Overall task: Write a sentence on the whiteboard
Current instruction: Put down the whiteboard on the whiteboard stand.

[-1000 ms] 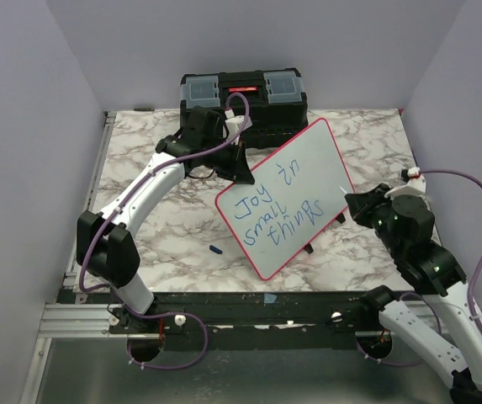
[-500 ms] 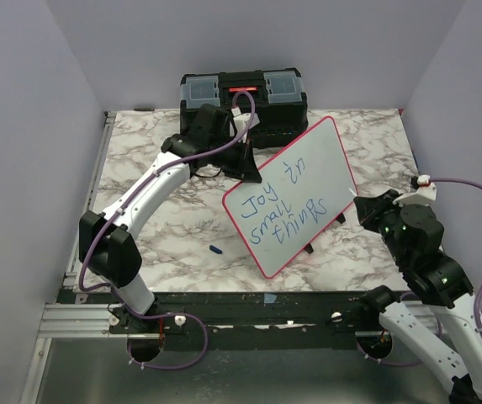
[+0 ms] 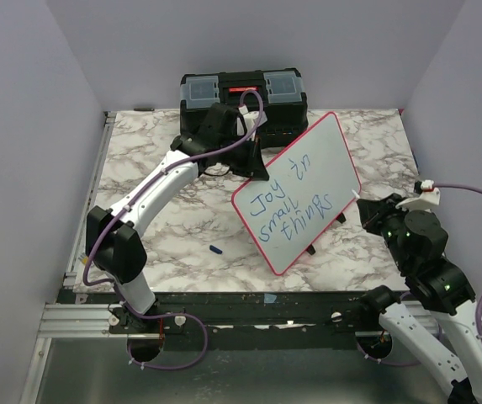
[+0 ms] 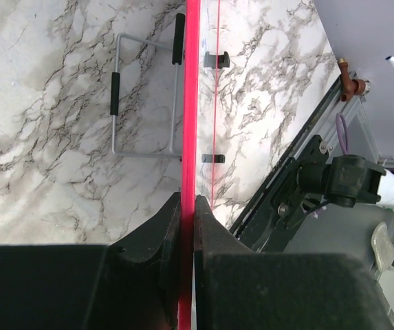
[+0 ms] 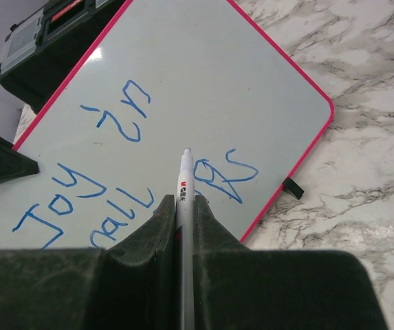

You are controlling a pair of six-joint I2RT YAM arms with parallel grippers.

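Note:
The whiteboard [image 3: 308, 181], white with a red-pink rim, stands tilted on the marble table and reads "Joy in small things" in blue. My left gripper [image 3: 253, 166] is shut on its upper left rim. In the left wrist view the red rim [image 4: 191, 103] runs straight up from between that gripper's [image 4: 188, 199] fingers. At the board's right edge my right gripper [image 3: 368, 210] is shut on a white marker [image 5: 185, 182]. The marker's tip points at the last word on the whiteboard [image 5: 183, 82]. Whether the tip touches the surface I cannot tell.
A black toolbox [image 3: 242, 91] sits at the table's back edge, just behind the left gripper. A small blue cap [image 3: 216, 249] lies on the marble [image 3: 156, 210] in front of the board. The board's grey wire stand [image 4: 114, 103] shows behind it.
The left gripper has carried the whiteboard to the right and stood it a little steeper. The right gripper with the marker has drawn back to the right, staying at the board's right edge.

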